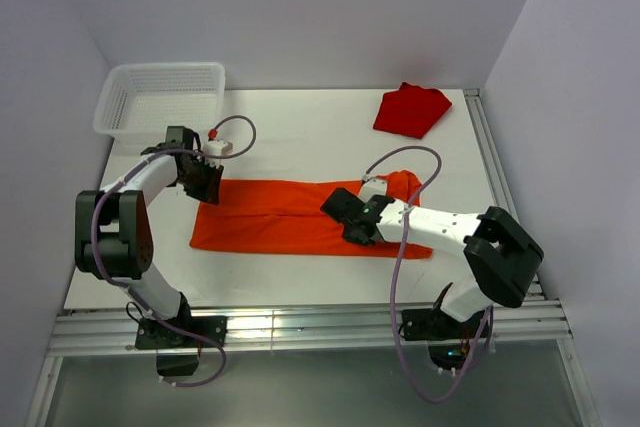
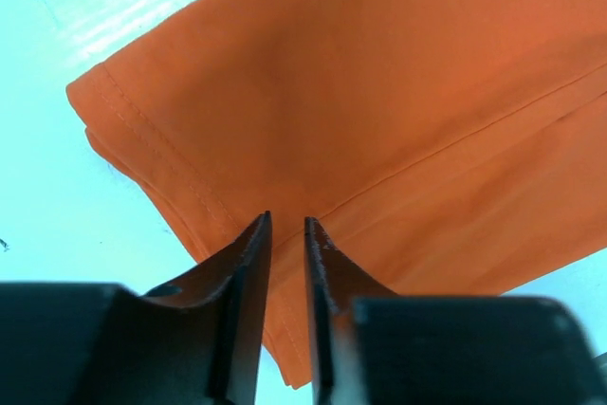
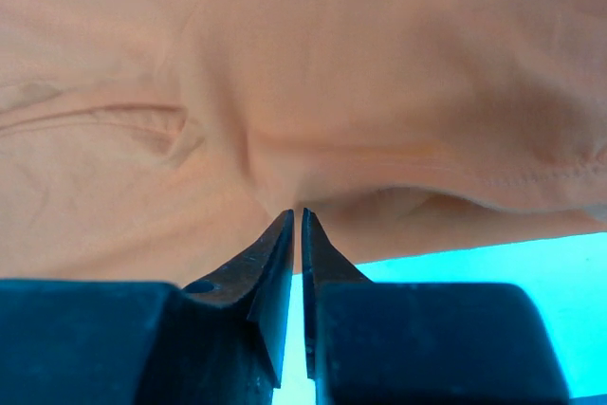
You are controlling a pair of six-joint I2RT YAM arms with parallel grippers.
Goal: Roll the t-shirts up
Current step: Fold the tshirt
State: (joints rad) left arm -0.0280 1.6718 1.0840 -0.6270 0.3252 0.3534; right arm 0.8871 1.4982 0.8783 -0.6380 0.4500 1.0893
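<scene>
2 t-shirts lie on the white table (image 1: 300, 137). The orange t-shirt (image 1: 290, 222) is folded into a long band in the middle of the table. Its long axis runs left to right, roughly parallel to the near edge, and a stitched hem forms its left end. The red t-shirt (image 1: 410, 110) sits folded at the far right corner, well apart from the orange one. A white basket (image 1: 110, 107) stands at the far left.

The left gripper (image 2: 286, 223) is over the band's left end, its jaws a narrow gap apart above the flat cloth. The right gripper (image 3: 296, 215) is at the band's near edge, right of centre, pointing left. Its jaws are parted by only a thin slit, with bare table showing through.
</scene>
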